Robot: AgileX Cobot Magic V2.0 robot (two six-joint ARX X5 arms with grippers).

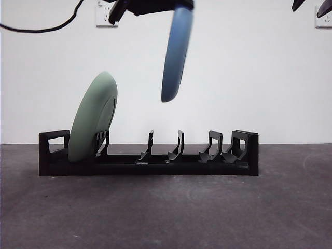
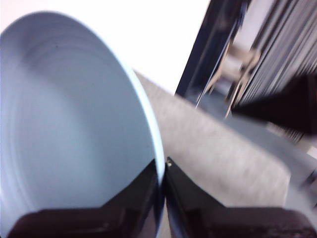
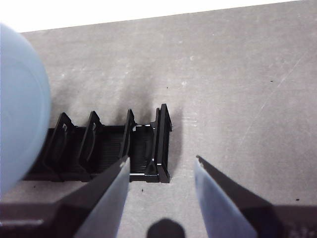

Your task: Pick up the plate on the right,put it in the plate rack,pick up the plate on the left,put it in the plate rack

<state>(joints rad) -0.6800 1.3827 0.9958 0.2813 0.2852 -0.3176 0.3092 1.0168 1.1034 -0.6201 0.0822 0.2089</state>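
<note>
A blue plate (image 1: 176,57) hangs on edge, slightly tilted, above the middle of the black plate rack (image 1: 124,165). My left gripper (image 2: 162,171) is shut on the rim of this blue plate (image 2: 74,124) and enters the front view from the top (image 1: 150,6). A pale green plate (image 1: 93,119) stands leaning in the rack's left end slot. My right gripper (image 3: 162,158) is open and empty, hovering above the other boxy end of the rack (image 3: 148,144), with the blue plate (image 3: 20,124) off to its side. In the front view it shows only as a black tip (image 1: 311,6).
The rack stands on a dark grey table (image 1: 166,218) before a white wall with power outlets (image 1: 106,15) and a hanging black cable (image 1: 46,26). Several divider slots (image 1: 179,148) to the right of the green plate hold nothing.
</note>
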